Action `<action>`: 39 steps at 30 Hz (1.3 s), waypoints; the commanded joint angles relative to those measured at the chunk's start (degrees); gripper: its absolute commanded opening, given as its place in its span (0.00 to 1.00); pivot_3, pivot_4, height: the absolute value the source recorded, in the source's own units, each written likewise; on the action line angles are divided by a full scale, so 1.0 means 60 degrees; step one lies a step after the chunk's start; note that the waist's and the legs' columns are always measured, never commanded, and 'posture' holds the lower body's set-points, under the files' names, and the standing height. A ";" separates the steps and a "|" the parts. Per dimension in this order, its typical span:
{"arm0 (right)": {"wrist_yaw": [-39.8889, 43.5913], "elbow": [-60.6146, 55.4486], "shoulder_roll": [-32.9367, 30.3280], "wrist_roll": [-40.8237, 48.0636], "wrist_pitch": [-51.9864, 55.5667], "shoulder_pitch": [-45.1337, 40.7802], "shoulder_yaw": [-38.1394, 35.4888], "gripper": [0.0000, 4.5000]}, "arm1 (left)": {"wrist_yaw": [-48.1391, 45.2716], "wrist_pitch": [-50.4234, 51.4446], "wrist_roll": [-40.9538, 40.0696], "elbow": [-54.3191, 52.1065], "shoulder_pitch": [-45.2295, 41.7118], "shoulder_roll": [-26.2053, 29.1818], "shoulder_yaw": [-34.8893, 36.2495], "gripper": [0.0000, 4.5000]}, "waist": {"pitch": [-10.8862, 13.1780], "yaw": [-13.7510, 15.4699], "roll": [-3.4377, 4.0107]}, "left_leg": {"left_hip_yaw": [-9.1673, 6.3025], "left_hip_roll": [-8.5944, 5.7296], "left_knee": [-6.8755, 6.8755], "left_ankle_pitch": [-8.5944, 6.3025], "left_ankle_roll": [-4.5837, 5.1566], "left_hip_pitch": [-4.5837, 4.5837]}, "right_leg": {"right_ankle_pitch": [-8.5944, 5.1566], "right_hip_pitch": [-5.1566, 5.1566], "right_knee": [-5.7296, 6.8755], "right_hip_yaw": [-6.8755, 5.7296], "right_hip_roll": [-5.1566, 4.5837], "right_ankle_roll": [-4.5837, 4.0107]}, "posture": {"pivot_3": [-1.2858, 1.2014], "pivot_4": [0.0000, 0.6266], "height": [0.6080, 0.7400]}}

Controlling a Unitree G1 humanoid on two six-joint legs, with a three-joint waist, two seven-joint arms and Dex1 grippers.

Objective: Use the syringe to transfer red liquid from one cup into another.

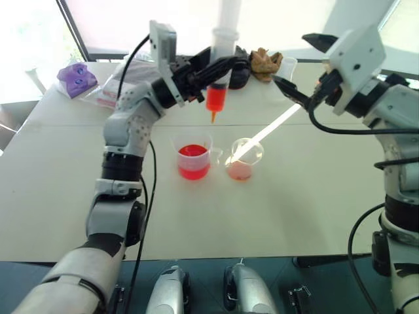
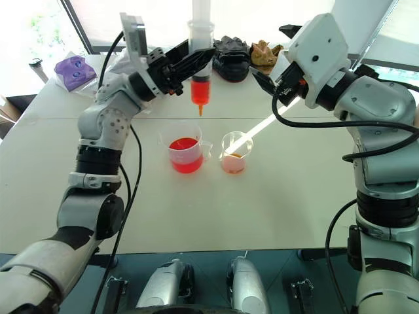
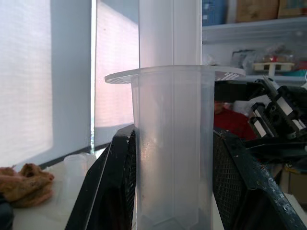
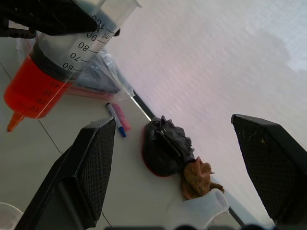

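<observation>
- Setting: an indoor robot test room or lab.
- Plain white worktable (image 1: 294, 216) beneath large blind-covered windows (image 2: 163, 19) along the top of the frame.
- Shelving (image 3: 249, 31) holding cardboard boxes (image 3: 278, 8) and equipment, upper right of the left wrist view.

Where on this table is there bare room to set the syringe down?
Bare table lies between the two cups and the near edge, and left of the beaker. It is crowded at the far edge: purple pack, plastic bags, dark cloth, brown lump. The left gripper holds the syringe up behind the two cups.
</observation>
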 commanded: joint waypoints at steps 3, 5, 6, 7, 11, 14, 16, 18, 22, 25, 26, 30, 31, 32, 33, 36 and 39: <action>-0.0348 -0.0080 -0.0696 -0.0324 -0.0249 0.0156 -0.0688 0.88 | -0.0152 -0.1070 0.0325 0.0925 -0.0179 -0.1129 -0.0384 0.36 | 0.0003 0.0012 -0.0005 | 0.0001 -0.0001 0.0000 0.0000 0.0000 0.0000 | 0.0000 0.0000 0.0000 -0.0001 0.0000 0.0000 | 0.52 0.24 1.00; -0.0426 0.0000 -0.0933 -0.0482 -0.0343 0.0278 -0.0772 0.88 | -0.0197 -0.1326 0.0507 0.1215 -0.0064 -0.1392 -0.0506 0.36 | 0.0003 0.0005 -0.0006 | 0.0002 -0.0002 0.0000 0.0000 0.0000 0.0000 | -0.0001 0.0000 -0.0006 -0.0002 0.0001 0.0001 | 0.52 0.24 1.00; -0.0455 0.0034 -0.1013 -0.0530 -0.0387 0.0321 -0.0802 0.88 | -0.0195 -0.1398 0.0546 0.1322 -0.0037 -0.1488 -0.0529 0.36 | 0.0003 -0.0011 -0.0006 | 0.0002 -0.0002 0.0000 0.0000 0.0001 0.0000 | -0.0001 0.0000 -0.0006 -0.0001 0.0001 0.0002 | 0.52 0.24 1.00; -0.0496 0.0065 -0.1071 -0.0559 -0.0420 0.0348 -0.0813 0.88 | -0.0192 -0.1454 0.0580 0.1421 0.0000 -0.1582 -0.0544 0.36 | 0.0003 -0.0034 -0.0006 | 0.0002 -0.0001 -0.0003 -0.0001 0.0001 0.0000 | -0.0002 0.0000 -0.0007 -0.0001 0.0002 0.0002 | 0.52 0.24 1.00; -0.0754 0.0326 -0.1217 -0.0789 -0.0706 0.0289 -0.0792 0.88 | -0.0317 -0.2029 0.1115 0.1803 0.0424 -0.1990 -0.0977 0.36 | 0.0003 -0.0028 -0.0005 | 0.0000 0.0003 -0.0006 0.0000 0.0000 0.0002 | -0.0002 -0.0005 -0.0004 0.0001 0.0007 0.0001 | 0.52 0.24 1.00; -0.0796 0.0475 -0.1176 -0.0794 -0.0942 0.0026 -0.0631 0.88 | -0.0358 -0.2142 0.1245 0.1864 0.0586 -0.2058 -0.1051 0.36 | 0.0004 -0.0029 -0.0005 | 0.0000 0.0002 -0.0006 0.0000 0.0001 0.0001 | -0.0002 -0.0005 -0.0005 0.0002 0.0006 0.0001 | 0.52 0.24 1.00; -0.0745 0.0521 -0.1070 -0.0678 -0.1020 -0.0192 -0.0462 0.88 | -0.0393 -0.2163 0.1275 0.1915 0.0616 -0.2046 -0.1032 0.36 | 0.0004 -0.0028 -0.0005 | 0.0003 0.0003 -0.0006 -0.0001 0.0001 0.0001 | -0.0002 -0.0009 -0.0005 0.0004 0.0005 0.0001 | 0.52 0.24 1.00; -0.0726 0.0596 -0.0986 -0.0652 -0.1106 -0.0369 -0.0296 0.88 | -0.0440 -0.2193 0.1316 0.1984 0.0636 -0.2011 -0.1023 0.36 | 0.0004 -0.0021 -0.0005 | 0.0000 0.0003 -0.0006 -0.0001 0.0001 0.0001 | -0.0002 -0.0010 -0.0004 0.0004 0.0005 0.0001 | 0.52 0.24 1.00; -0.0694 0.0769 -0.0890 -0.0667 -0.1230 -0.0600 -0.0103 0.88 | -0.0491 -0.2289 0.1406 0.2067 0.0673 -0.1959 -0.1062 0.36 | 0.0004 -0.0017 -0.0005 | 0.0000 0.0003 -0.0006 -0.0002 0.0003 0.0001 | -0.0002 -0.0008 -0.0004 0.0004 0.0003 0.0001 | 0.52 0.24 1.00; -0.0593 0.0825 -0.0831 -0.0643 -0.1298 -0.0640 0.0052 0.88 | -0.0502 -0.2309 0.1433 0.2040 0.0723 -0.1969 -0.1069 0.36 | 0.0004 0.0002 -0.0005 | 0.0000 0.0001 -0.0006 -0.0002 0.0004 0.0000 | -0.0002 -0.0008 -0.0005 0.0004 0.0002 0.0001 | 0.52 0.24 1.00; -0.0572 0.0816 -0.0801 -0.0631 -0.1299 -0.0645 0.0076 0.88 | -0.0505 -0.2324 0.1452 0.2025 0.0757 -0.1975 -0.1078 0.36 | 0.0004 0.0003 -0.0005 | -0.0001 0.0001 -0.0006 -0.0003 0.0004 -0.0002 | -0.0002 -0.0008 -0.0005 0.0004 0.0002 0.0001 | 0.52 0.24 1.00; -0.0501 0.0708 -0.0675 -0.0518 -0.1235 -0.0736 0.0153 0.88 | -0.0565 -0.2392 0.1567 0.2015 0.0884 -0.1977 -0.1159 0.36 | 0.0004 -0.0004 -0.0005 | 0.0000 0.0001 -0.0006 -0.0004 0.0007 -0.0002 | -0.0002 -0.0008 -0.0005 0.0004 0.0000 0.0001 | 0.52 0.24 1.00; -0.0472 0.0678 -0.0662 -0.0489 -0.1220 -0.0745 0.0168 0.88 | -0.0594 -0.2402 0.1586 0.2014 0.0899 -0.1979 -0.1184 0.36 | 0.0004 -0.0006 -0.0005 | 0.0000 0.0001 -0.0006 -0.0004 0.0007 -0.0002 | -0.0002 -0.0008 -0.0005 0.0004 0.0000 0.0001 | 0.52 0.24 1.00; -0.0445 0.0653 -0.0648 -0.0469 -0.1209 -0.0753 0.0186 0.88 | -0.0644 -0.2421 0.1614 0.2008 0.0915 -0.1975 -0.1221 0.36 | 0.0004 -0.0006 -0.0005 | 0.0000 0.0001 -0.0006 -0.0004 0.0007 -0.0002 | -0.0002 -0.0008 -0.0004 0.0004 0.0000 0.0001 | 0.52 0.24 1.00; -0.0432 0.0643 -0.0634 -0.0464 -0.1204 -0.0759 0.0206 0.88 | -0.0691 -0.2434 0.1637 0.1997 0.0931 -0.1972 -0.1253 0.36 | 0.0004 -0.0006 -0.0005 | -0.0001 0.0001 -0.0006 -0.0004 0.0007 -0.0002 | -0.0002 -0.0008 -0.0004 0.0004 0.0001 0.0001 | 0.52 0.24 1.00; -0.0390 0.0705 -0.0590 -0.0505 -0.1308 -0.0815 0.0313 0.88 | -0.0868 -0.2495 0.1747 0.1982 0.0987 -0.1968 -0.1393 0.36 | 0.0004 -0.0004 -0.0005 | 0.0000 0.0001 -0.0006 -0.0004 0.0007 -0.0002 | -0.0002 -0.0008 -0.0004 0.0002 0.0001 0.0001 | 0.52 0.24 1.00; -0.0305 0.0769 -0.0564 -0.0551 -0.1395 -0.0881 0.0443 0.88 | -0.0955 -0.2570 0.1848 0.2023 0.1013 -0.1975 -0.1431 0.36 | 0.0004 -0.0007 -0.0005 | 0.0001 0.0001 -0.0006 -0.0004 0.0007 -0.0002 | -0.0002 -0.0008 -0.0004 0.0002 0.0001 0.0001 | 0.52 0.24 1.00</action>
